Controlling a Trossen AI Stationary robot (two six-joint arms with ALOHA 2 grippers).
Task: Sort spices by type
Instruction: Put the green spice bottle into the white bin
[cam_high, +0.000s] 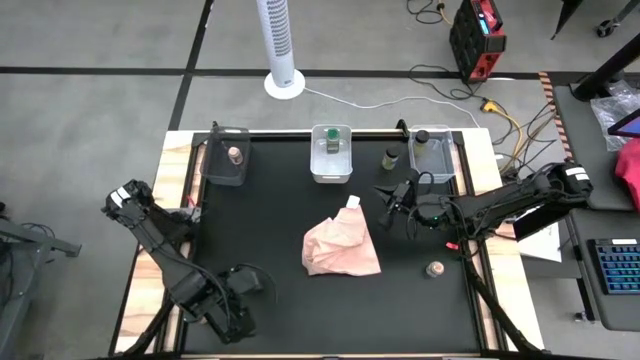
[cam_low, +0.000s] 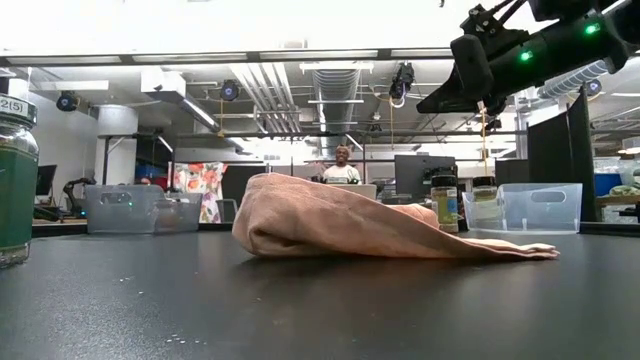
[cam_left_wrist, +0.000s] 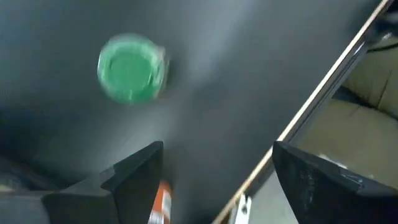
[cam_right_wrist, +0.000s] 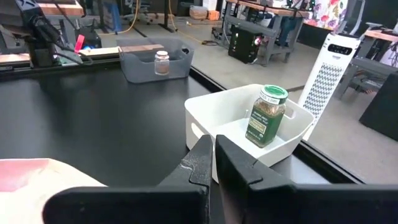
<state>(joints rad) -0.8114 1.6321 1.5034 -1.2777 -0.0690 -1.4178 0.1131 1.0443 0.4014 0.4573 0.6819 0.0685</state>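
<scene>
My left gripper (cam_left_wrist: 217, 171) points down, open, over the table's near left corner (cam_high: 243, 300). A green-lidded spice jar (cam_left_wrist: 130, 68) stands upright on the black mat ahead of its fingers, which do not touch it. My right gripper (cam_right_wrist: 211, 163) is shut and empty, held level above the mat (cam_high: 388, 196) near the white bin (cam_right_wrist: 249, 134). That bin holds a green-lidded jar (cam_right_wrist: 267, 115). A tan-lidded jar (cam_high: 235, 155) sits in the dark bin, and a dark-lidded one (cam_high: 421, 137) in the clear bin. Two more jars stand loose on the mat (cam_high: 391, 157), (cam_high: 435, 269).
A crumpled pink cloth (cam_high: 342, 247) lies mid-table, with a small white thing (cam_high: 353, 202) at its far corner. The three bins line the far edge. The wooden table edge (cam_left_wrist: 323, 93) runs close beside my left gripper. A person (cam_low: 343, 165) sits in the room beyond.
</scene>
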